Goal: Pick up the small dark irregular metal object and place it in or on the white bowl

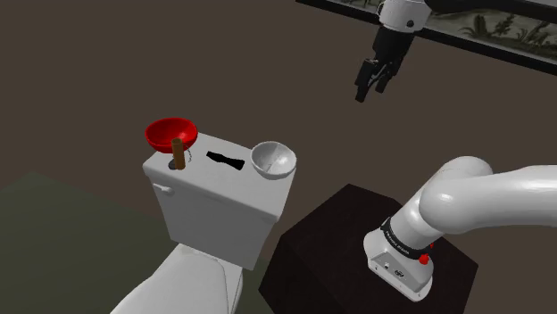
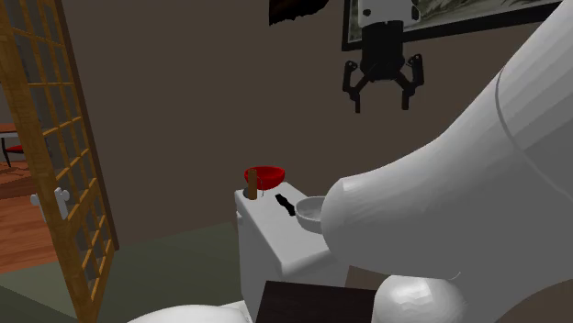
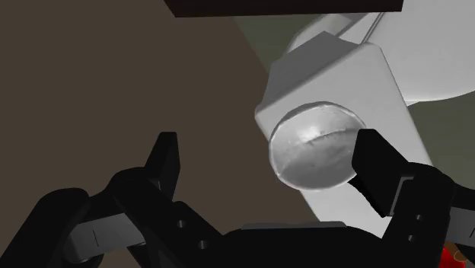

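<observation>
My gripper (image 2: 380, 105) hangs wide open, empty; a careless descent could knock the dark object (image 1: 223, 161) off the tank (image 1: 214, 203).

This is a bathroom in a home. A white toilet cistern (image 1: 219, 210) with a small flush lever (image 1: 162, 188) on its front stands against a plain brown wall (image 1: 134, 53), and the white toilet seat (image 1: 178, 285) sits below it. On the cistern's lid rests a red bowl with a short brown cylinder upright beside it. A dark-framed landscape picture (image 1: 486, 31) hangs high on the wall. The floor (image 1: 45, 205) is dull green. At the second exterior view's left, a wooden lattice door (image 2: 50, 156) with a white handle (image 2: 60, 202) stands, and beyond it lies reddish-brown plank flooring (image 2: 23, 220), as in an adjoining room.
</observation>
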Motion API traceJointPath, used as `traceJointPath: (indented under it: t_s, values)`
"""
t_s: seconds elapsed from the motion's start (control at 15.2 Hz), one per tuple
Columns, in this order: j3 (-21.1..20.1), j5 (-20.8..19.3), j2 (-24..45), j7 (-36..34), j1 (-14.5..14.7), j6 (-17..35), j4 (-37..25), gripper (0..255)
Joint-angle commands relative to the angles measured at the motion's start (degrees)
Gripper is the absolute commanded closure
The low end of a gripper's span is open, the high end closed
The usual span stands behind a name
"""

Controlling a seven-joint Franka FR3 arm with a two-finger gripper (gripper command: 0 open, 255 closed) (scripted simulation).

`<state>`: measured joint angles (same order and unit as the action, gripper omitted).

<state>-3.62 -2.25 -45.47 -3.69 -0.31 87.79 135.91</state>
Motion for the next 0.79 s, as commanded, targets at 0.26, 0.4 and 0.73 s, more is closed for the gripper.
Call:
traceJointPath:
  t_s: [0.26, 0.4, 0.73]
  values:
    - [-1.1, 0.0, 5.7, 1.3, 1.3, 7.8, 1.7, 0]
    - [-1.6, -0.1, 8.9, 1.9, 2.0, 11.5, 2.2, 0]
    - [-3.0, -0.8, 17.8, 3.1, 3.6, 20.6, 2.0, 0]
